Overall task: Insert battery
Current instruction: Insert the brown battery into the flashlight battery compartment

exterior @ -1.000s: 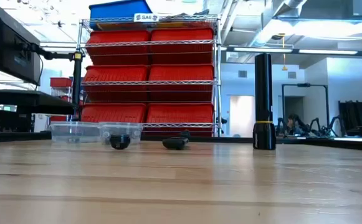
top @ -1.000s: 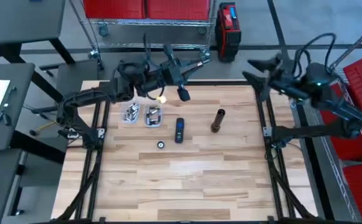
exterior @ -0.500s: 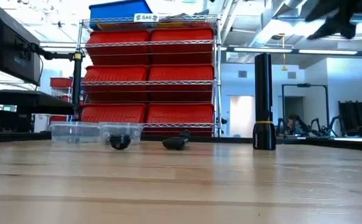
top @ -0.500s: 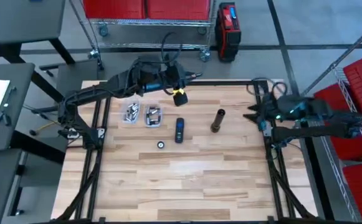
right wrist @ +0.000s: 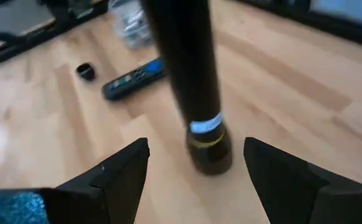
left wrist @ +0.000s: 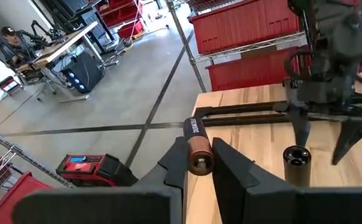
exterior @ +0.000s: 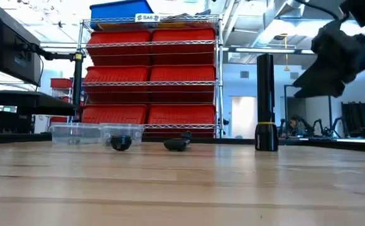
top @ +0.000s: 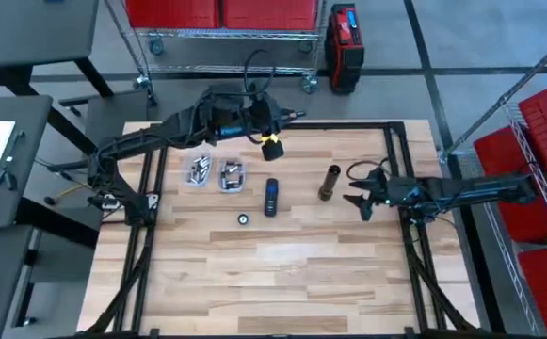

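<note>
Battery (left wrist: 199, 154) clamped in left gripper (top: 271, 148), above the worktop's (top: 282, 273) far edge.
Flashlight (top: 329, 182) upright mid-worktop, right gripper (top: 363, 201) spread wide beside it; best steadied low on the barrel, battery lowered straight into the open top.

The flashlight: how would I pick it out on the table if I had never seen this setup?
On the wooden table, look right of centre, just past the open right end effector. The flashlight stands upright there, a dark tube with a pale band near its base. It is the only upright item; the remote and small cap to its left lie low.
</note>
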{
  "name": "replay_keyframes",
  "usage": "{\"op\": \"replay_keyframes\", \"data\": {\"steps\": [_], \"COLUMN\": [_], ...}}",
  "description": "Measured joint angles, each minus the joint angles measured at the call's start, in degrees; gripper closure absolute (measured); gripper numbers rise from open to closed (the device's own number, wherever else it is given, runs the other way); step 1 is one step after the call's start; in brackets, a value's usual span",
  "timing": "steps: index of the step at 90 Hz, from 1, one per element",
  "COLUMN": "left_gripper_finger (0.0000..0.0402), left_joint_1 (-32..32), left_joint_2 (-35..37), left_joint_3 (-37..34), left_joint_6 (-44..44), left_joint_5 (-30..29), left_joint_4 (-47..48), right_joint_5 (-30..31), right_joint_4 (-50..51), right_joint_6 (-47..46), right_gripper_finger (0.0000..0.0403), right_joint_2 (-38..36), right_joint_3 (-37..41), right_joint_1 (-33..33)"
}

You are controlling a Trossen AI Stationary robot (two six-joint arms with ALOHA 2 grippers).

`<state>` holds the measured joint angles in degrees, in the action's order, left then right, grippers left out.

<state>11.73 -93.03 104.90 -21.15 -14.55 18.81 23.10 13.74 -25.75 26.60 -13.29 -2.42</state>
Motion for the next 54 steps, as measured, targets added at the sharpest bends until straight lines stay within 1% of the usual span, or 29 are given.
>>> {"op": "replay_keyframes", "data": {"steps": [8, 14, 32, 54], "left_gripper_finger": [0.0375, 0.0375, 0.0376, 0.0376], "left_joint_1": [0.00, 0.00, 0.00, 0.00], "left_joint_2": [0.00, 0.00, 0.00, 0.00], "left_joint_3": [0.00, 0.00, 0.00, 0.00], "left_joint_6": [-0.02, -0.49, -1.75, -2.32], "left_joint_5": [0.11, 0.95, 0.98, 0.96], "left_joint_4": [0.51, 1.08, 1.27, 1.54], "right_joint_5": [0.41, 0.39, -0.70, -0.91], "right_joint_4": [-6.47, -9.72, -15.15, -17.57], "right_joint_6": [4.05, 4.61, 6.94, 8.26], "right_gripper_finger": [0.0148, 0.0148, 0.0148, 0.0148], "right_joint_2": [0.64, 1.42, 4.49, 9.08], "right_joint_3": [2.36, 4.08, 5.26, 5.30], "right_joint_1": [0.40, 0.93, 2.21, 2.98]}}
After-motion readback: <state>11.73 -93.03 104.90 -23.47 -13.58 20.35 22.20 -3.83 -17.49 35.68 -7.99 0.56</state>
